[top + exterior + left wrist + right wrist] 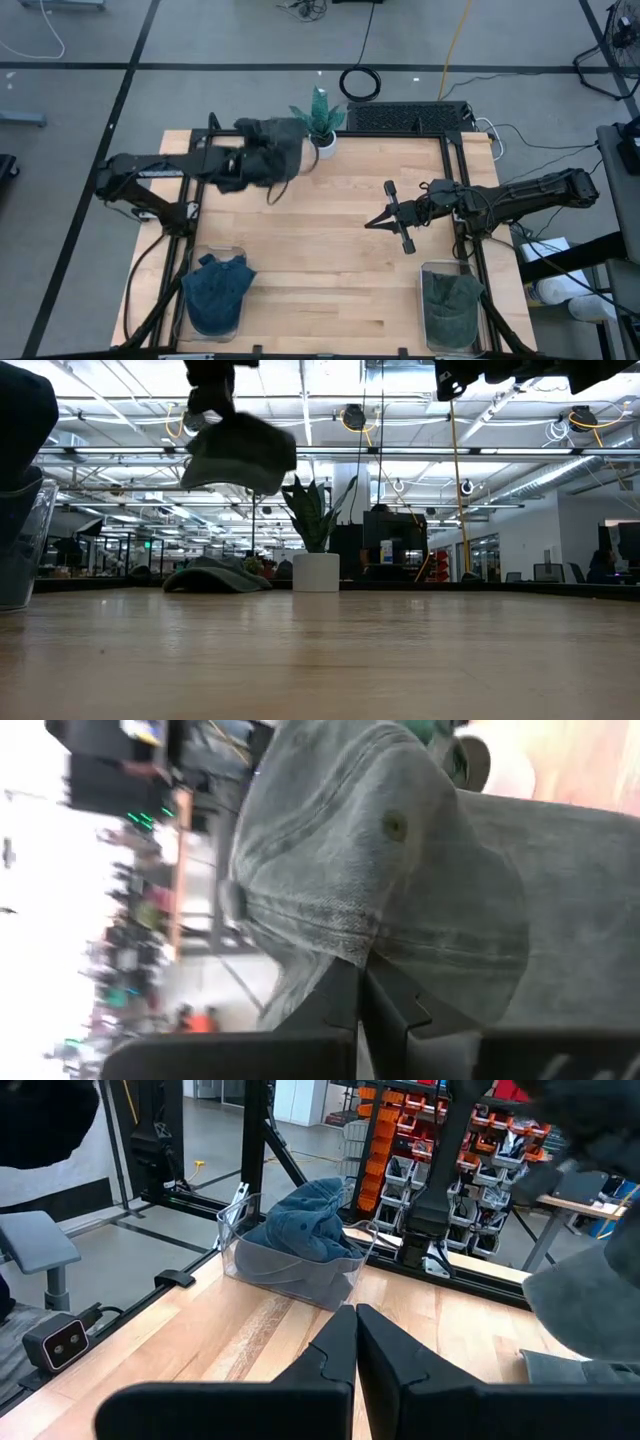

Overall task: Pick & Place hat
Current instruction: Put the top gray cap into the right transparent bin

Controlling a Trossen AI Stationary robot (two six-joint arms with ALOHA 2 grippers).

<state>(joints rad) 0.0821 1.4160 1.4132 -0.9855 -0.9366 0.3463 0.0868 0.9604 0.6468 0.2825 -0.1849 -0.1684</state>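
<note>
A grey-green washed cap, the hat point(275, 150), hangs in the air near the table's far edge, left of a potted plant point(322, 125). My left gripper point(248, 162) is shut on it; in the low view the hat point(240, 452) hangs high under that gripper point(210, 395). In the low view, a second cap of like colour point(215, 577) lies on the table by its rim, beside the white pot point(316, 572). My right gripper point(385, 220) waits shut over the table's right half, holding nothing. My left gripper pinches the hat's crown between its two fingers, between the top button and the brim. The crown's top button point(393, 825) stands out beyond the fingertips. The hat is lifted clear of the table and hangs tilted below the gripper.
A clear bin with a blue cap point(215, 295) stands at the near left corner, also seen in the right wrist view point(300, 1240). Another clear bin with a dark green cap point(452, 305) stands at the near right. Bare wood point(330, 260) lies between them.
</note>
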